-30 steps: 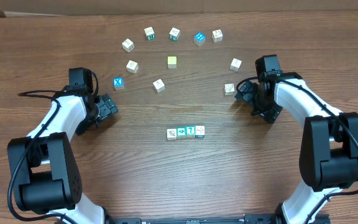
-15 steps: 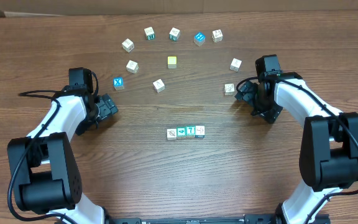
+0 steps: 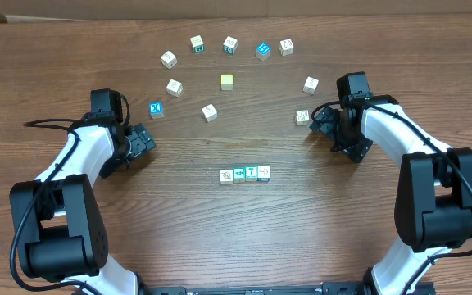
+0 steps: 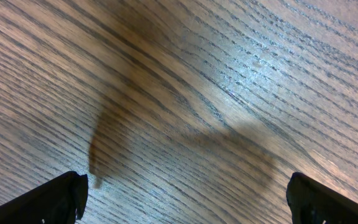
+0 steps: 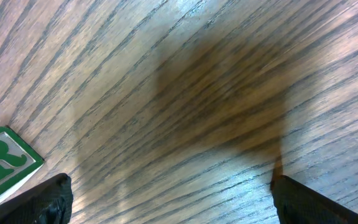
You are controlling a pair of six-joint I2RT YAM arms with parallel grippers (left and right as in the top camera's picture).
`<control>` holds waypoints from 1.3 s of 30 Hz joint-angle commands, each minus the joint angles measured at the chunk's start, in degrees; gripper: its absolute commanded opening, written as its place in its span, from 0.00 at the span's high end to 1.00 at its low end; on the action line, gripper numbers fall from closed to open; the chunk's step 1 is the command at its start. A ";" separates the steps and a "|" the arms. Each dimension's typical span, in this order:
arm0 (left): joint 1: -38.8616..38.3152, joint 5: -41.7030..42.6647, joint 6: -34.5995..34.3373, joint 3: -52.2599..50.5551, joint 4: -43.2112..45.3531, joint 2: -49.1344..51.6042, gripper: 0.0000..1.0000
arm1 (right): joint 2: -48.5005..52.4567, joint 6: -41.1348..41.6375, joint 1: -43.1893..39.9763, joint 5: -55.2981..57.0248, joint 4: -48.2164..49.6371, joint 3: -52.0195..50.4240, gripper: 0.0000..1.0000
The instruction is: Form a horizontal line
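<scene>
wooden table [image 3: 301,229] viewed from above. left gripper [image 3: 142,141] parked at left side, jaws spread wide, nothing held. right gripper [image 3: 322,121] parked at right side, jaws likewise wide, nothing held; green-r cube [image 5: 2,163] seen at lower left edge of its wrist view. line [image 3: 245,174] of four cubes laid at table centre, between grippers, cubes touching, apparently straight. loose cubes scattered in arc beyond it, yellow cube [image 3: 227,81] and blue cube [image 3: 156,109] among them.

The horizontal line [image 3: 245,174] showed white and teal-green faces on the brown, streaky-grained surface [image 3: 220,238]. Beside the black right fingers [image 5: 48,199] lay a white cube [image 5: 2,163] lettered with a green R.
</scene>
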 commanded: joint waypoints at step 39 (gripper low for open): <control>-6.21 -0.31 0.20 -0.24 0.00 -2.49 0.01 | 0.79 -0.37 -0.28 0.76 0.42 -0.66 0.00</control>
